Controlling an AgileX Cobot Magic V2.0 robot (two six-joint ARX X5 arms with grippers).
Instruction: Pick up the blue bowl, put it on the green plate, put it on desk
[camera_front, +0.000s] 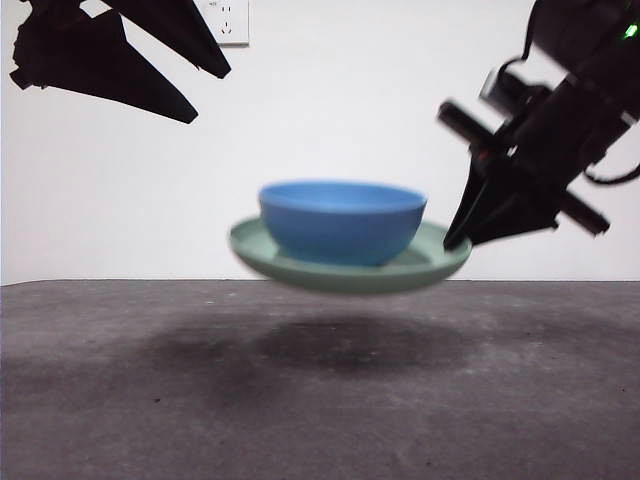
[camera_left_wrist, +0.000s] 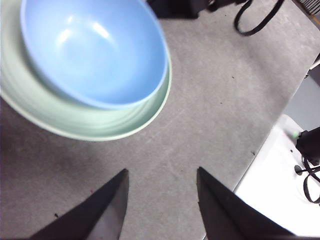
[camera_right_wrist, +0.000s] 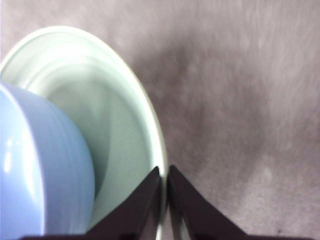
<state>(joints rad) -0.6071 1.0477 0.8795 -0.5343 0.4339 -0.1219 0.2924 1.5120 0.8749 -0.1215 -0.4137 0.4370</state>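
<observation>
The blue bowl (camera_front: 342, 220) sits in the green plate (camera_front: 430, 262), and both hang above the desk (camera_front: 320, 390) with a shadow beneath them. My right gripper (camera_front: 458, 240) is shut on the plate's right rim; the right wrist view shows its jaws pinching the rim (camera_right_wrist: 159, 150) with the bowl (camera_right_wrist: 40, 170) beside them. My left gripper (camera_front: 190, 95) is open and empty, up at the top left. The left wrist view shows the bowl (camera_left_wrist: 95, 50) and plate (camera_left_wrist: 100, 125) beyond its spread jaws (camera_left_wrist: 161, 182).
A white wall with a socket (camera_front: 225, 20) stands behind the desk. A white unit with cables (camera_left_wrist: 280, 175) lies off the desk's edge in the left wrist view.
</observation>
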